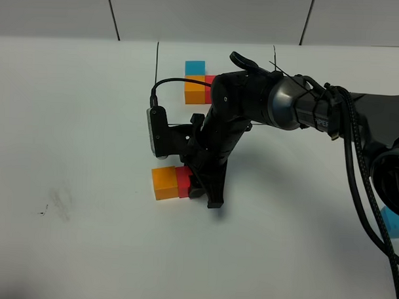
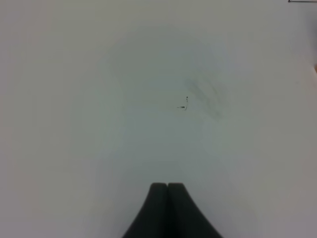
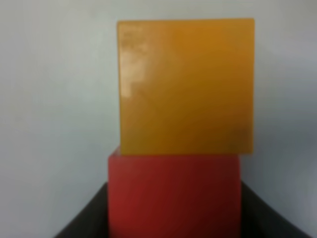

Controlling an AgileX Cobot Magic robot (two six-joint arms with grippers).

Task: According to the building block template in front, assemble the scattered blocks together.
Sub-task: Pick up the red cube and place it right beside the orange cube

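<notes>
Right fingers (image 3: 91, 223), half-spread, clamp red cube (image 3: 173, 198) touching orange cube (image 3: 185, 87).

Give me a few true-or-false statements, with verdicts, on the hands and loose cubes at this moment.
1. The right hand is closed on the red cube. True.
2. The loose orange cube stands apart from the red cube. False: they touch side to side.
3. The left hand is shut and holds nothing. True.
4. The loose light blue cube sits on the loose orange cube. False: it lies alone, far right in the high view.
</notes>
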